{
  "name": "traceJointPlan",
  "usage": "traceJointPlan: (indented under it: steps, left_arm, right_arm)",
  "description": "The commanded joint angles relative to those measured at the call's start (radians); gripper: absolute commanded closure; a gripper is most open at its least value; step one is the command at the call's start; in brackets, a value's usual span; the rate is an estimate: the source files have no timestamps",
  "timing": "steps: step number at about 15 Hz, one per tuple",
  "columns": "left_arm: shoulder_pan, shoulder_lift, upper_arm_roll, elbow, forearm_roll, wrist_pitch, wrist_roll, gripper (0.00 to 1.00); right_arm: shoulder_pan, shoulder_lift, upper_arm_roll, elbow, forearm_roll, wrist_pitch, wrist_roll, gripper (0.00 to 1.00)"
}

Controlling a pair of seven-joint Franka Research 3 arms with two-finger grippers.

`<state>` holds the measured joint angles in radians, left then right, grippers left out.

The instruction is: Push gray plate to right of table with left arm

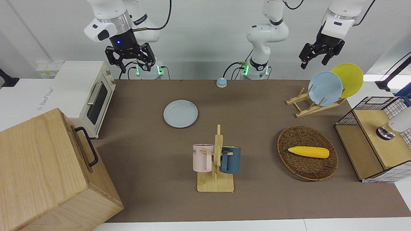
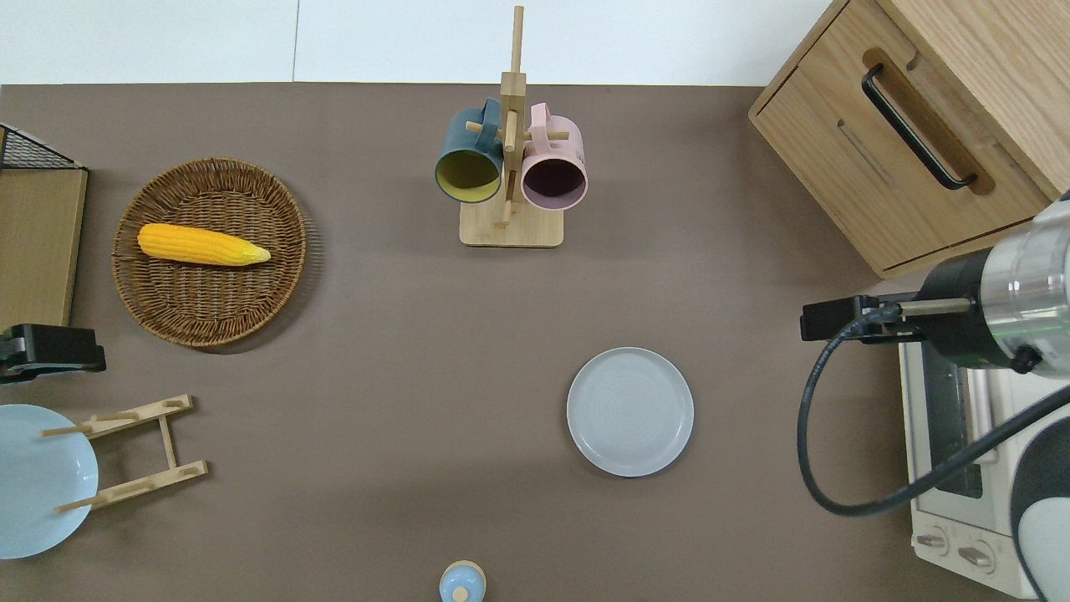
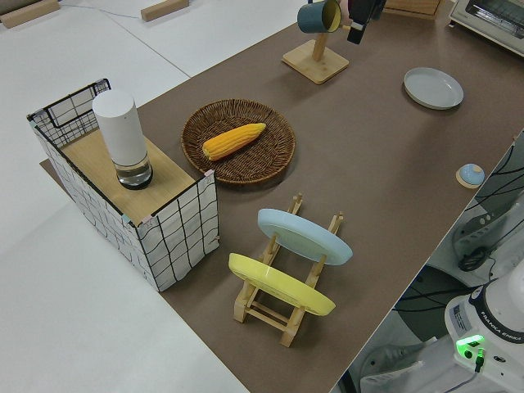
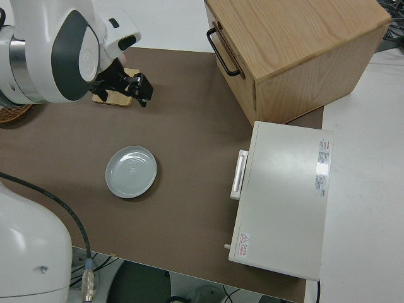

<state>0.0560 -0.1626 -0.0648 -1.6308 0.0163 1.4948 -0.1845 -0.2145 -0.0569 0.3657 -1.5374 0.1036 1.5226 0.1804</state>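
The gray plate (image 1: 180,113) lies flat on the brown table (image 1: 257,128), nearer to the robots than the mug rack (image 1: 215,160). It also shows in the overhead view (image 2: 630,411), the left side view (image 3: 433,87) and the right side view (image 4: 130,172). My left gripper (image 1: 313,62) is open and empty, up in the air. In the overhead view the left gripper (image 2: 50,351) is over the left arm's end of the table, far from the plate. My right gripper (image 1: 135,65) is open and parked.
A plate rack (image 1: 308,107) holds a sky-blue plate (image 1: 325,88) and a yellow plate (image 1: 348,79). A wicker basket (image 1: 301,166) holds a corn cob (image 1: 308,151). A wire shelf (image 1: 375,138), a toaster oven (image 1: 86,93), a wooden cabinet (image 1: 45,173) and a small blue bell (image 1: 221,82) stand around the edges.
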Motion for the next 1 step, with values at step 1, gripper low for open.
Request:
traceJointPlan:
  steps: [1]
  left_arm:
    - [0.004,-0.002,-0.003,0.014,-0.010,-0.025,0.002,0.00]
  right_arm:
    - [-0.006,0.006,0.004,0.014,0.016,-0.005,0.002,0.005]
